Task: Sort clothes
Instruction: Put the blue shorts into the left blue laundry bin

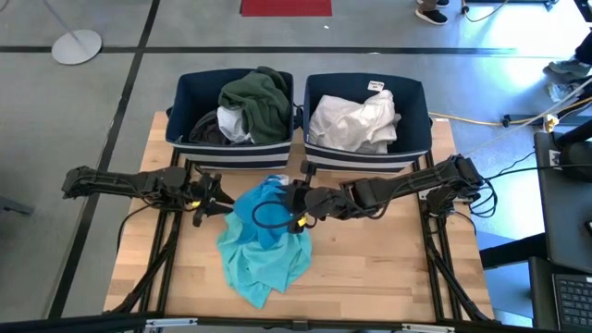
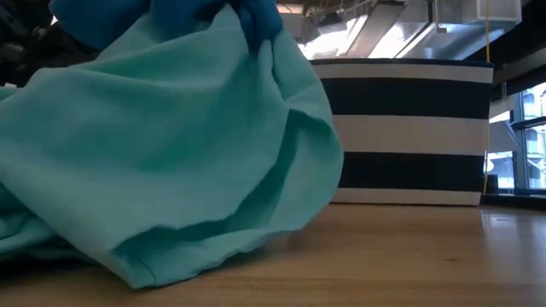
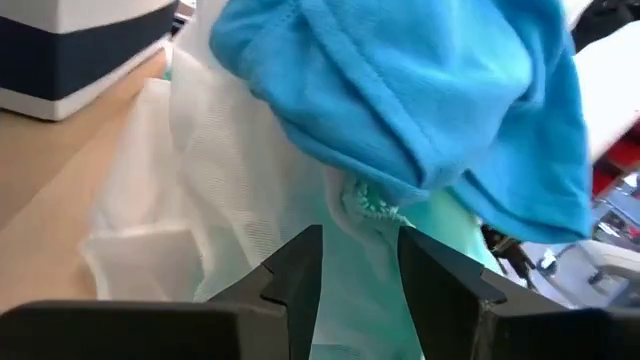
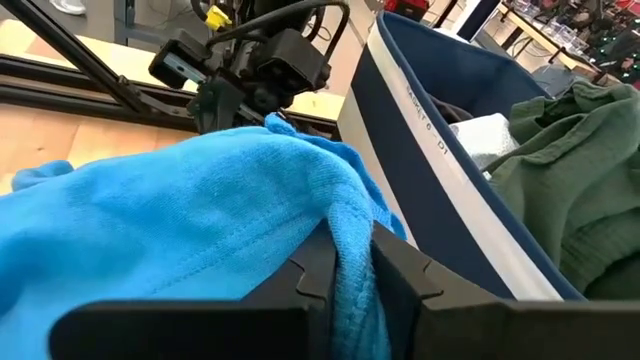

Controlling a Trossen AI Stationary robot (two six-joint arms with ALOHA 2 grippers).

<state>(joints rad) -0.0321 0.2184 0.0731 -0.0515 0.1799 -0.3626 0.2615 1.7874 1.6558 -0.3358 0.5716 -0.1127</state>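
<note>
Turquoise garment [image 1: 264,245] pinched by right hand [image 1: 294,205] mid-table.

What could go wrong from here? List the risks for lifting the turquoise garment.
1. The right gripper pinches only a thin fold of the turquoise garment; the cloth could slip out when lifted.
2. Most of the garment hangs from the right gripper, so it may drag or snag on the near rim of the left bin.
3. The left gripper has open jaws at the fabric; closing could pull against the right grip.
</note>
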